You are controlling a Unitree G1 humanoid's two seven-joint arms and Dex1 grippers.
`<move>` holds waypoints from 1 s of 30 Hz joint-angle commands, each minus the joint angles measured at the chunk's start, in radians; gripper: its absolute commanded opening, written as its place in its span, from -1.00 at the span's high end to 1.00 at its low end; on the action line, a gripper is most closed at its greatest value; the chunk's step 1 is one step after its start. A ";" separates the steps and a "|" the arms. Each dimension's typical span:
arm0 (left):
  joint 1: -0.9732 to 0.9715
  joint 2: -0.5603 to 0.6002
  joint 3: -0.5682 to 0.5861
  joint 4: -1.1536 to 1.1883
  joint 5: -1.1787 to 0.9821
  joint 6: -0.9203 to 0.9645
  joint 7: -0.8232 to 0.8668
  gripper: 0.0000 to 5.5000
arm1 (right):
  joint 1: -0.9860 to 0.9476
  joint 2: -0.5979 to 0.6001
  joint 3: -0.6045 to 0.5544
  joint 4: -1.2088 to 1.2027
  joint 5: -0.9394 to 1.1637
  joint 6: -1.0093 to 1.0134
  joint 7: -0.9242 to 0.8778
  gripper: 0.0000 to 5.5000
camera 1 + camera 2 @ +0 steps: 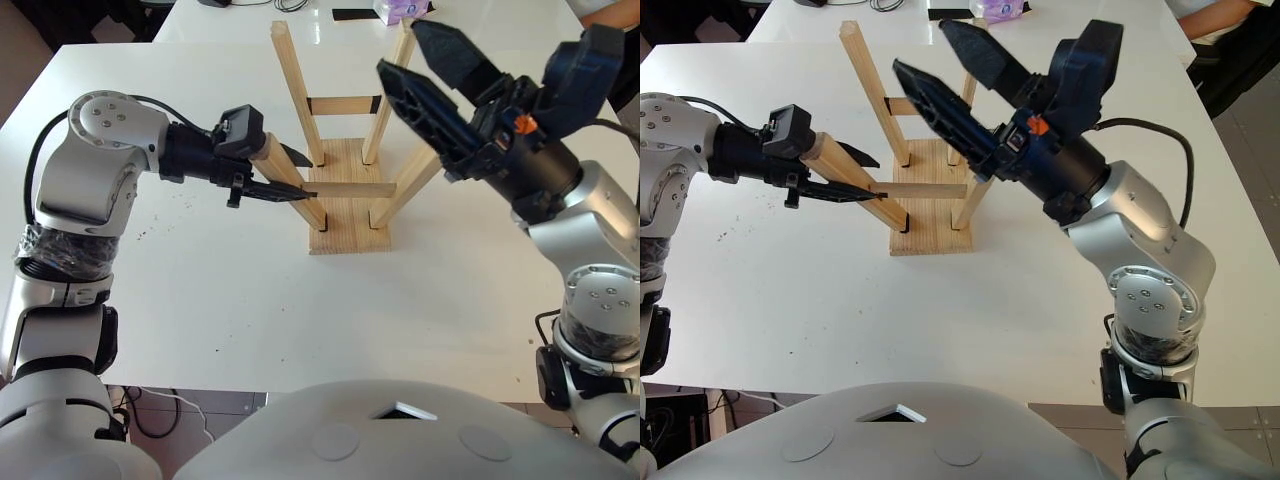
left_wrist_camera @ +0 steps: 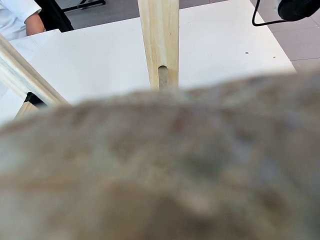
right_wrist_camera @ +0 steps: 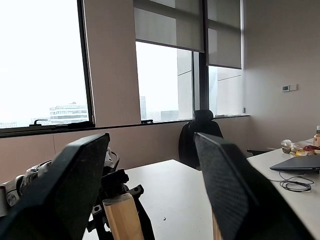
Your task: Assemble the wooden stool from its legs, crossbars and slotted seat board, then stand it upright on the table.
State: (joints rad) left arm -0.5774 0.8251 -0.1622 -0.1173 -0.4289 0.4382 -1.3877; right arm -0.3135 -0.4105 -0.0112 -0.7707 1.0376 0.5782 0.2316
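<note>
Presently the stool stands upside down on the table, midway along its width and toward the far edge. The seat board lies flat on the surface and all four legs point upward, splayed outward. A front crossbar spans the two near legs and a rear crossbar spans the two far ones; whether any bars join near legs to far legs cannot be made out. The left gripper is clamped on the near-left leg, just above where the front crossbar meets it. The right gripper is raised clear of the work, above the near-right leg, its two fingers spread wide and holding nothing. Judged from this layout, assembly is at or close to completion. The step in hand appears to be steadying or seating the near-left leg and its crossbar joint. Turning the stool onto its feet is not yet done. The next move calls for the right gripper to come down and close on the near-right leg. Both arms can then lift and turn the frame evenly. Uneven force could pull a leg from its slot in the seat board.
</note>
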 commanded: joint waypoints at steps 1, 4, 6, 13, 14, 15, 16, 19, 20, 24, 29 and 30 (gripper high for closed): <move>0.018 0.007 0.019 -0.051 0.006 0.026 0.046 0.26 | -0.051 0.031 0.069 -0.017 -0.085 0.037 -0.095 -0.14; 0.040 0.006 0.029 -0.085 0.000 0.048 0.074 0.26 | -0.058 0.072 0.124 -0.013 -0.157 0.078 -0.204 -0.05; 0.057 0.005 0.038 -0.118 -0.008 0.074 0.100 0.26 | -0.048 0.073 0.187 -0.020 -0.242 0.110 -0.249 0.06; 0.143 -0.004 0.077 -0.248 -0.054 0.201 0.223 0.26 | 0.021 0.079 0.379 -0.085 -0.466 0.265 -0.408 0.44; 0.162 -0.002 0.082 -0.267 -0.057 0.213 0.243 0.26 | 0.030 0.076 0.410 -0.089 -0.493 0.279 -0.405 0.49; 0.175 -0.002 0.085 -0.281 -0.059 0.223 0.260 0.26 | 0.038 0.072 0.442 -0.087 -0.523 0.289 -0.401 0.55; 0.181 -0.002 0.086 -0.288 -0.061 0.230 0.272 0.26 | 0.049 0.071 0.469 -0.079 -0.552 0.297 -0.400 0.62; 0.172 -0.001 0.080 -0.290 -0.059 0.239 0.292 0.26 | 0.093 0.032 0.529 -0.040 -0.636 0.321 -0.387 0.78; 0.164 -0.001 0.075 -0.285 -0.057 0.240 0.296 0.26 | 0.113 0.021 0.538 -0.027 -0.657 0.327 -0.383 0.83; 0.156 -0.004 0.057 -0.289 -0.051 0.250 0.310 0.26 | 0.144 0.017 0.537 -0.007 -0.700 0.345 -0.350 1.00; 0.136 -0.026 0.038 -0.347 -0.081 0.298 0.348 0.26 | 0.120 0.043 0.504 -0.002 -0.729 0.320 -0.291 1.00; 0.134 -0.025 0.041 -0.357 -0.087 0.307 0.354 0.26 | 0.104 0.064 0.483 -0.009 -0.724 0.304 -0.280 1.00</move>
State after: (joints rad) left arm -0.4272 0.8065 -0.1079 -0.4438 -0.4987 0.7133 -1.0481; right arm -0.1845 -0.3747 0.5035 -0.7896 0.3122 0.8908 -0.0768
